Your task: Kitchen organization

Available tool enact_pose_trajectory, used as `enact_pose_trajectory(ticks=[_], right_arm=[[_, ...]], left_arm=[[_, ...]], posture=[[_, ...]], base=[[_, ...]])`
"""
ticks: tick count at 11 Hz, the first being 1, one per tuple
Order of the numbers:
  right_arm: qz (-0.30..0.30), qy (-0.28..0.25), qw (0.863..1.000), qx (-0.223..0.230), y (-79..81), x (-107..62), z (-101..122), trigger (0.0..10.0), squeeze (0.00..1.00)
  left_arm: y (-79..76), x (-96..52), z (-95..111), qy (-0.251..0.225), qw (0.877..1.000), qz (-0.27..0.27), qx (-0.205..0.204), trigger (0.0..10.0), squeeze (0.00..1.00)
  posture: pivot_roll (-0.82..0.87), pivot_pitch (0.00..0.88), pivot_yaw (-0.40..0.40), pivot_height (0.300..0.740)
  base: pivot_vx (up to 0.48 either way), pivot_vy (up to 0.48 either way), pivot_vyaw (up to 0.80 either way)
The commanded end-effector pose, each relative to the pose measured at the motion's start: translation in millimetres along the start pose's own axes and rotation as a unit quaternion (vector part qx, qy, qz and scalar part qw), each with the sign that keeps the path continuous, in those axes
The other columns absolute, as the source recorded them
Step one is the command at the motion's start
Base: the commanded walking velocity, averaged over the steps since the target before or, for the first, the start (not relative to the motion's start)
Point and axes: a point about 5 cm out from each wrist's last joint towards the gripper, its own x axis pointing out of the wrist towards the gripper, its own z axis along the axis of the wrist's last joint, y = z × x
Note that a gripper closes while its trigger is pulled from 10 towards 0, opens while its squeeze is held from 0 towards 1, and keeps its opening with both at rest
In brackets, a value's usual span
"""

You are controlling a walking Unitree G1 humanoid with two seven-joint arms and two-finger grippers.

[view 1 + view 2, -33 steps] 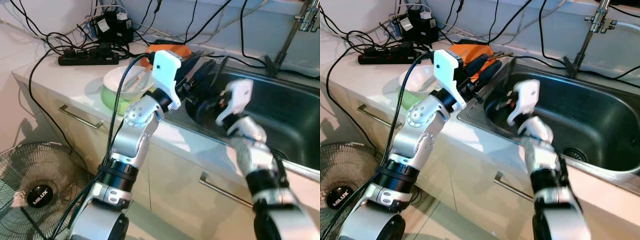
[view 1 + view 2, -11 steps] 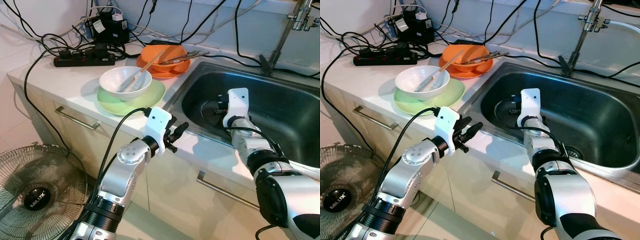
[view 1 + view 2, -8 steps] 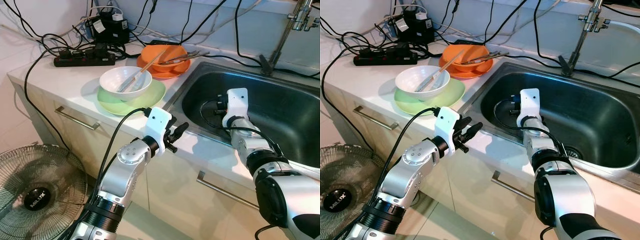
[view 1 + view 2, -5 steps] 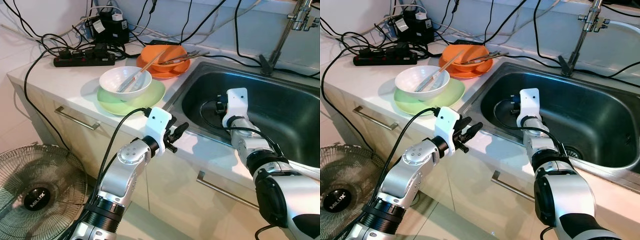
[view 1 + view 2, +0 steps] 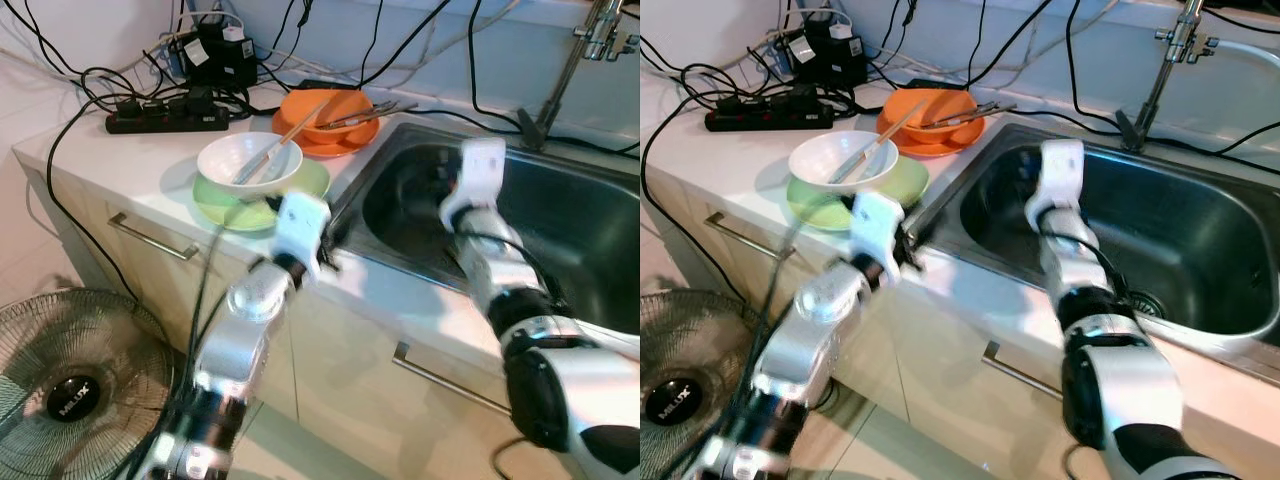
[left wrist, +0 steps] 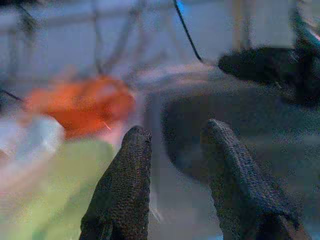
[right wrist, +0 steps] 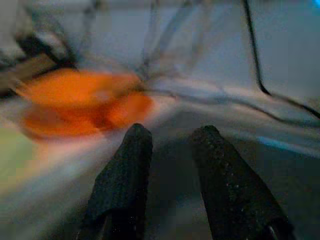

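Counter: one white bowl (image 5: 249,160) on one green plate (image 5: 260,190), two chopsticks inside; one orange dish (image 5: 330,118) with utensils at the sink (image 5: 1200,240) edge. Left gripper (image 6: 172,165) and right gripper (image 7: 170,165) both slightly parted, empty, blurred, the left near the sink's left rim, the right over the sink.

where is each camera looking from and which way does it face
Left and right eye views: on the head, looking down at the counter, white bowl, orange bowl and sink; both silver arms show.
Left wrist view: on the left wrist, looking along the open left gripper toward the sink edge.
Right wrist view: on the right wrist, looking along the open right gripper over the sink.
Shared: every view catches the orange bowl.
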Motion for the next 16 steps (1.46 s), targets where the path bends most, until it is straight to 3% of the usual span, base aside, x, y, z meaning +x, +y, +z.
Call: enact_pose_trajectory(ticks=[1, 3, 6, 10, 13, 16], right_arm=[[0.023, -0.018, 0.999, 0.014, 6.0, -2.6, 0, 10.0, 0.0], [0.085, -0.038, 0.995, 0.044, 29.4, -26.6, -19, 10.0, 0.0], [0.094, -0.059, 0.993, 0.05, 38.5, -46.3, -21, 10.0, 0.0], [0.093, -0.051, 0.993, 0.051, 40.4, -57.9, -19, 10.0, 0.0], [0.098, -0.042, 0.993, 0.055, 46.7, -59.3, -21, 10.0, 0.0], [0.096, -0.035, 0.993, 0.051, 44.4, -58.7, -20, 10.0, 0.0]], left_arm=[[7.2, 4.1, 9, -0.018, 0.999, 0.022, 0.015, 10.0, 0.0], [38.2, 6.9, 11, -0.018, 0.994, 0.104, 0.012, 10.0, 0.0], [62.6, 1.0, 9, -0.019, 0.988, 0.151, 0.019, 10.0, 0.0], [69.4, -12.2, -6, 0.005, 0.987, 0.159, 0.012, 10.0, 0.0], [77.3, -15.3, -7, 0.005, 0.985, 0.174, -0.022, 10.0, 0.0], [92.6, -28.2, -8, 0.007, 0.978, 0.206, -0.036, 10.0, 0.0]], posture=[[0.18, 0.027, 0.007, 0.74], [0.17, 0.03, 0.01, 0.74], [0.17, 0.032, 0.014, 0.74], [0.16, 0.035, 0.017, 0.74], [0.17, 0.021, 0.015, 0.74], [0.17, 0.018, 0.011, 0.74]], base=[[0.0, 0.0, 0.0], [0.0, 0.0, 0.0], [0.0, 0.0, 0.0], [0.0, 0.0, 0.0], [0.0, 0.0, 0.0], [0.0, 0.0, 0.0]])
